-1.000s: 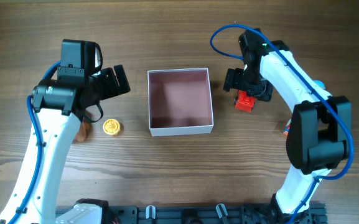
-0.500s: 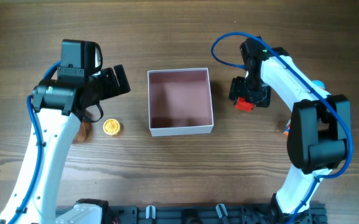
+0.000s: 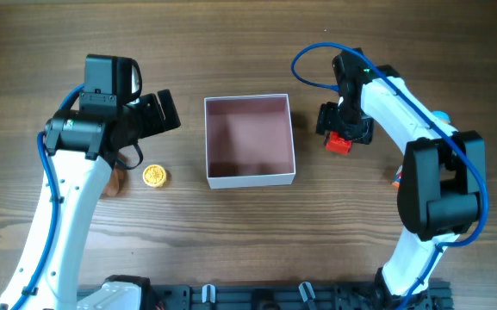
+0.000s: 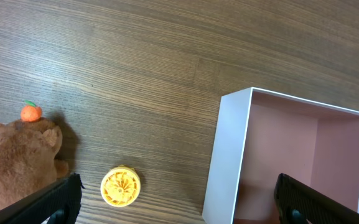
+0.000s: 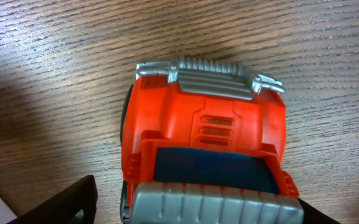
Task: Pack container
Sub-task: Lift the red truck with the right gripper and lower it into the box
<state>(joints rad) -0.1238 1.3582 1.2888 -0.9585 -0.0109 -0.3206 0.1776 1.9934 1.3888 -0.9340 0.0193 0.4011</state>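
Observation:
The container (image 3: 252,180), a square shallow box with white walls and a dusty pink inside, stands mid-table with nothing in it; its left wall also shows in the left wrist view (image 4: 229,155). A red toy truck (image 3: 339,143) with grey trim lies on the wood right of it. My right gripper (image 3: 343,127) is low over the truck (image 5: 207,130), its fingers (image 5: 191,205) open on either side, with a gap at the left finger. My left gripper (image 3: 158,112) is open and empty, held above the table left of the container (image 4: 179,208).
A yellow ridged disc (image 3: 153,176) (image 4: 121,186) lies left of the container. A brown teddy (image 3: 114,181) (image 4: 17,162) with a small orange piece (image 4: 30,112) lies beside it. Small blue (image 3: 442,116) and orange (image 3: 397,179) objects show behind the right arm.
My right gripper has come down over the red truck and its fingers have narrowed around it. The left arm, the container and the other toys have not moved.

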